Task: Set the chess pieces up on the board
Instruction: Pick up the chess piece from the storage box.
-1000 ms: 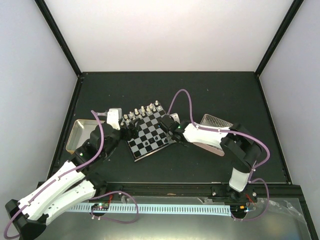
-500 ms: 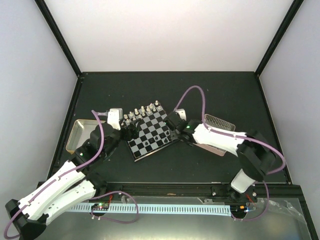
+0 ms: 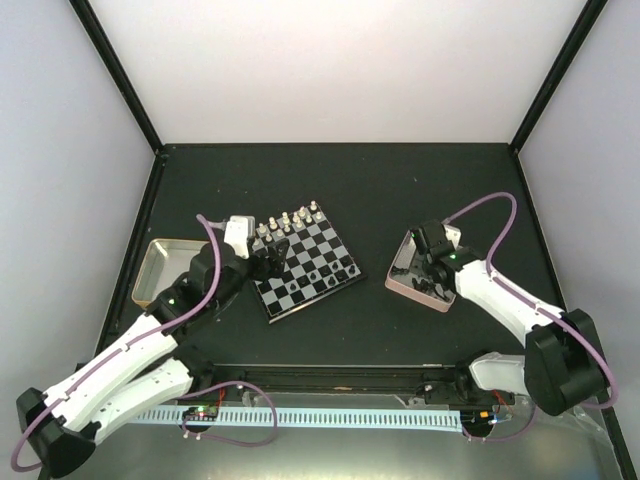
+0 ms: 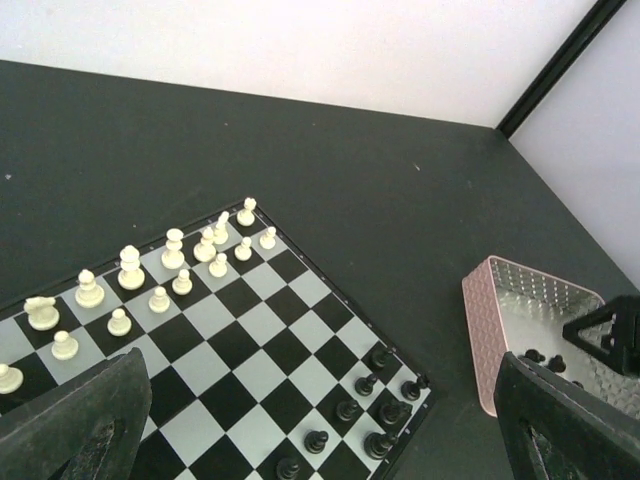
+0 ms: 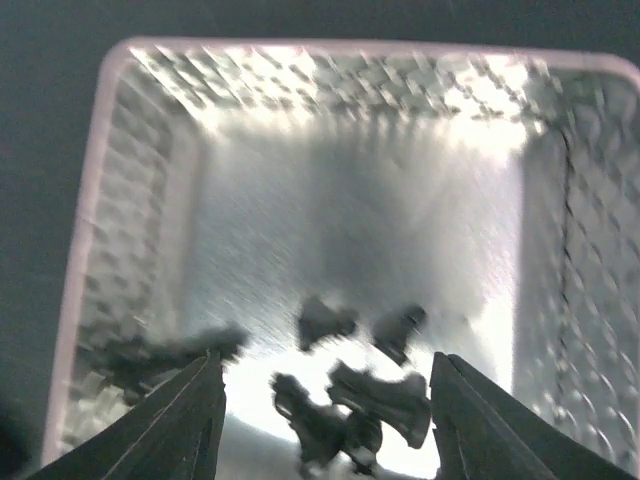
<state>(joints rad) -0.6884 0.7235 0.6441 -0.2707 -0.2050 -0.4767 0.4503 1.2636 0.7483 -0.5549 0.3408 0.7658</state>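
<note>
Okay, your dark matte tabletop (image 3: 400, 190) carries everything, with the two white arms reaching in from the near edge.

The small square black-and-silver checkered board (image 3: 300, 278) sits left of centre, turned at an angle. In the left wrist view the board (image 4: 240, 340) fills the lower left.

The pink-rimmed square metal tray (image 3: 408, 290) lies to the board's right, apart from it. You see its wall in the left wrist view (image 4: 485, 320) and its rim in the right wrist view (image 5: 85, 230). The tan-rimmed metal tray (image 3: 150, 268) lies on the far left, partly under the left arm.

Your left tool (image 3: 262, 262) hovers at the board's left corner. In its own view (image 4: 315, 365) the jaws are spread wide and grip nothing.

Your right tool (image 3: 425, 262) is over the pink tray. In its own view (image 5: 325, 375) the fingers stand well apart above the tray floor with nothing clamped between them. That view is blurred.

The pale silvery-white chess pieces (image 3: 285, 225) stand upright in two rough rows along the board's far-left edge (image 4: 170, 265).

Some glossy black chess pieces (image 3: 325, 270) stand near the board's opposite edge (image 4: 375, 400).

More black pieces (image 5: 350, 390) lie tipped over in a loose heap on the pink tray floor, just beneath the right tool; a few of them show in the left wrist view (image 4: 545, 358).
</note>
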